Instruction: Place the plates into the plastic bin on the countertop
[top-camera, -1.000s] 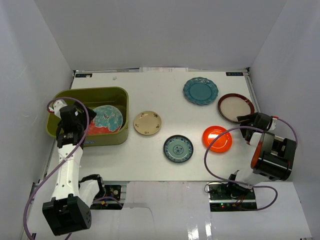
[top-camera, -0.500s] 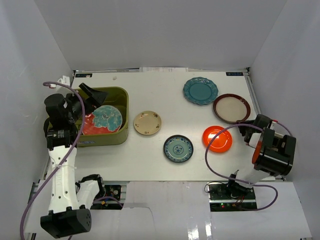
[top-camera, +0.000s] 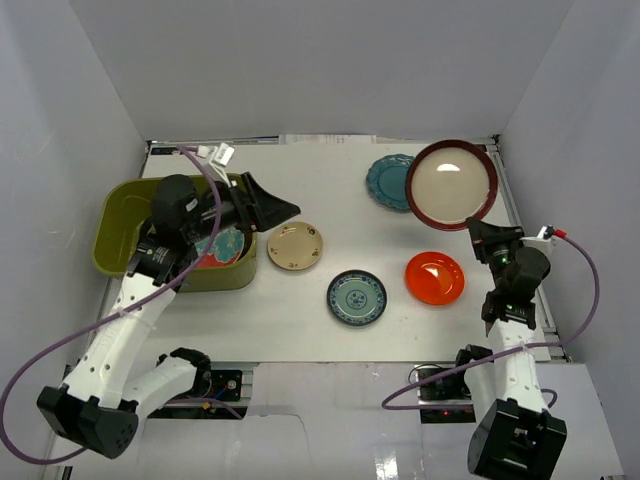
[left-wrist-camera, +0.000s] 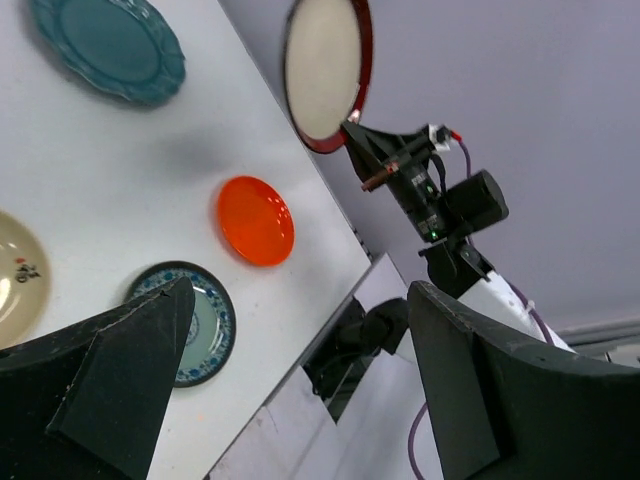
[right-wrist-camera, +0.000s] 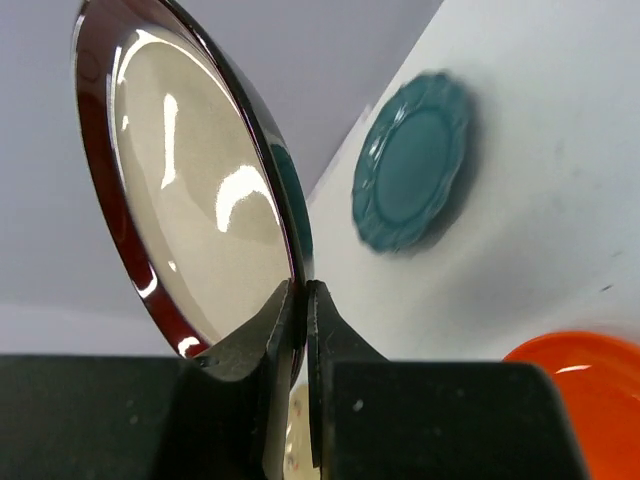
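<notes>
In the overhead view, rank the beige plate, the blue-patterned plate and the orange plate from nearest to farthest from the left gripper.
1. beige plate, close by the left gripper
2. blue-patterned plate, centre, near edge
3. orange plate, farther right

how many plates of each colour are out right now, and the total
scalloped teal plate: 1
maroon-rimmed cream plate: 1
plain orange plate: 1
small blue-patterned plate: 1
small beige plate: 1
red floral plate, in the olive-green plastic bin: 1
grey-teal patterned plate, in the bin: 1
total: 7
</notes>
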